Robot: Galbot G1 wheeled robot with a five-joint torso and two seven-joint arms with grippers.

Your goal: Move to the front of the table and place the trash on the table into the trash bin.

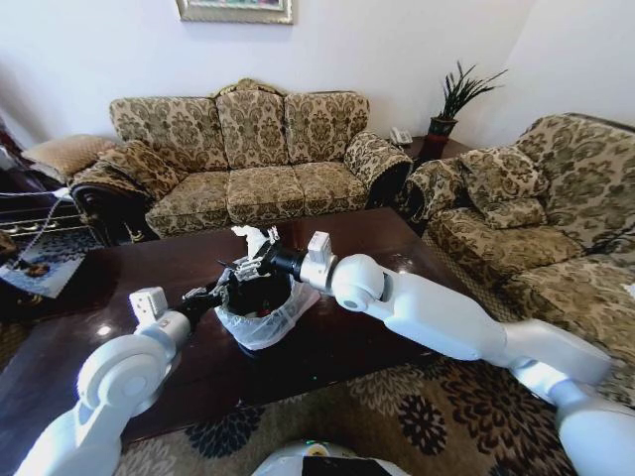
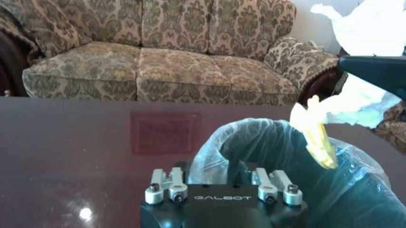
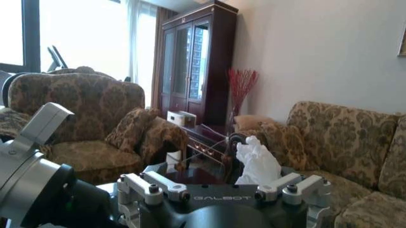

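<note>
Right tool point(image 1: 250, 260) open around tissue point(image 1: 250, 238), over trash bin point(image 1: 260, 315)

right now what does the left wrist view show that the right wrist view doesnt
Left wrist alone: the trash bin with its bag folded over the rim, the left gripper at that rim, the table with its square inlay, and a yellowish scrap hanging over the bin below the tissue.
Right wrist alone: a tall dark cabinet, a bright window, and the right gripper.
Both: the white tissue above the bin, and a patterned sofa.
</note>
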